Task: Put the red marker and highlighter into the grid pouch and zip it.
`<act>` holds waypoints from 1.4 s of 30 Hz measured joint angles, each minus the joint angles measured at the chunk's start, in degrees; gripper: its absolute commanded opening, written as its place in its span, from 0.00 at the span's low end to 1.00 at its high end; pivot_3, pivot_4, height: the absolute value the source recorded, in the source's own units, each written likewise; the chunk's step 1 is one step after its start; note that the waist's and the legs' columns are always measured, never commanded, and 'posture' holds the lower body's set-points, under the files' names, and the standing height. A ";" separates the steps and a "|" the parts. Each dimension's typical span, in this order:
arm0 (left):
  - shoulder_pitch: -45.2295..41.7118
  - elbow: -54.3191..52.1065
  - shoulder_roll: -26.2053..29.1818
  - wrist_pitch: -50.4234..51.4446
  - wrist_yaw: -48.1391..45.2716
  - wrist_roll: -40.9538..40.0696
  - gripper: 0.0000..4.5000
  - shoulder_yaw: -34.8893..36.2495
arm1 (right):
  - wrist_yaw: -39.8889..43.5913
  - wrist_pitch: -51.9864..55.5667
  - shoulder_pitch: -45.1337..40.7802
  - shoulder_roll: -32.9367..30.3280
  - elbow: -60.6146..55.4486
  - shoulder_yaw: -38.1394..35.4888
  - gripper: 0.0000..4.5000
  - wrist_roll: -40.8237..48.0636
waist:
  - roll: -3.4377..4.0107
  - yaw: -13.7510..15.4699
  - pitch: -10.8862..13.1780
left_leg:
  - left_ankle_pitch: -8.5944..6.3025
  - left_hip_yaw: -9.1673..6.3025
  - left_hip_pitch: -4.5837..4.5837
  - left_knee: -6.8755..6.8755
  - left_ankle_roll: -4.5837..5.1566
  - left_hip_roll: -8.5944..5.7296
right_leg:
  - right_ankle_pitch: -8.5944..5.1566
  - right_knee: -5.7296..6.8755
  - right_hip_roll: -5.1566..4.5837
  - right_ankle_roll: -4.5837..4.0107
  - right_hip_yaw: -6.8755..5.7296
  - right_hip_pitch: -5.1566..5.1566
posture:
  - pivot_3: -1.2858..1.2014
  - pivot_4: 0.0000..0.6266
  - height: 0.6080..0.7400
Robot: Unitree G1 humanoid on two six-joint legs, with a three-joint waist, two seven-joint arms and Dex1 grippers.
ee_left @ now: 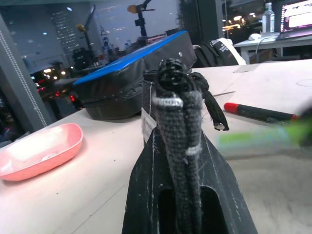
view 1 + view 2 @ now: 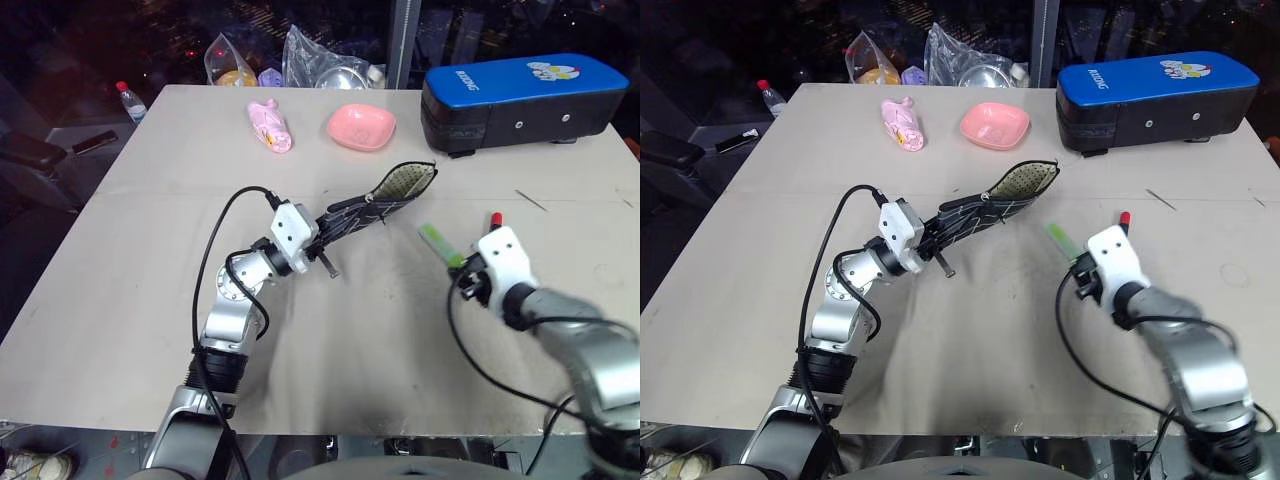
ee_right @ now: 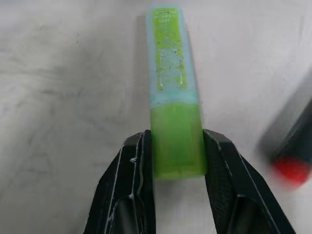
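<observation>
I see bare table [image 2: 150, 300] between my arms; the grid pouch [image 2: 375, 205], mouth open, hangs clamped in my left gripper [image 2: 320, 235], angled upward. My right gripper [image 3: 178, 161] pinches the highlighter [image 3: 171, 87] low over the table; the red marker [image 2: 495, 218] lies just beside it.

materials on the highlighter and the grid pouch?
Highlighter: looks like translucent light-green plastic, smooth and slightly glossy, with a paler printed section. Grid pouch: looks like soft woven black fabric with white grid lines; its lining looks pale and speckled.
</observation>
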 measured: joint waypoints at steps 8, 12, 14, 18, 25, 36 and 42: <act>-1.41 -0.21 0.74 0.15 -2.49 0.72 0.00 -1.86 | 25.75 -23.27 -4.08 -29.47 7.97 -5.43 0.17 2.16 | 0.01 0.01 0.09 | 0.01 0.02 0.05 -0.08 -0.01 0.01 | -0.01 -0.08 0.01 0.00 0.05 0.03 | 0.52 0.24 1.00; -2.45 -0.21 0.71 -0.18 -3.17 1.44 0.00 -2.67 | 28.25 -31.69 -11.26 -31.06 12.61 -4.29 0.17 0.22 | -0.01 -0.11 0.09 | 0.01 0.01 0.09 -0.06 -0.01 0.04 | -0.01 -0.05 0.02 0.00 0.07 0.05 | 0.52 0.24 1.00; -2.63 -0.21 0.67 -0.34 -3.58 1.81 0.00 -2.99 | 29.33 -34.47 -13.72 -31.01 14.20 -1.86 0.17 -0.58 | -0.01 0.01 0.09 | 0.02 0.01 0.07 -0.06 -0.02 0.06 | -0.01 -0.06 0.01 0.00 0.05 0.04 | 0.52 0.24 1.00; -2.77 -0.20 0.60 -0.58 -3.78 1.88 0.00 -3.42 | 31.31 -39.65 -15.84 -31.04 18.40 2.05 0.17 -3.57 | -0.01 0.37 0.09 | 0.01 0.06 0.04 -0.03 -0.02 0.04 | -0.01 -0.09 -0.17 0.01 0.04 0.04 | 0.52 0.24 1.00; -3.19 -0.07 0.25 -1.56 -5.13 1.90 0.00 -4.42 | 34.36 -50.35 -23.37 -28.86 26.26 9.81 0.17 -11.16 | -0.01 0.18 0.10 | 0.02 0.10 0.09 0.04 -0.03 0.05 | -0.01 0.00 -0.24 0.01 0.03 0.04 | 0.52 0.24 1.00; -5.14 0.76 -1.20 -2.86 -7.94 2.35 0.00 -6.63 | 39.97 -70.62 -29.15 -19.48 36.01 17.80 0.17 -18.76 | 0.03 0.25 0.11 | 0.02 0.19 0.09 0.11 -0.03 0.06 | 0.00 0.02 -0.06 0.01 0.04 0.03 | 0.52 0.24 1.00; -4.13 0.83 -2.47 -2.84 -7.59 1.91 0.00 -6.64 | 40.85 -73.06 -28.85 -15.47 39.53 18.20 0.68 -16.95 | 0.05 0.46 0.12 | 0.02 0.18 0.07 0.12 -0.03 0.06 | 0.00 0.03 -0.08 0.01 0.02 0.04 | 0.52 0.24 1.00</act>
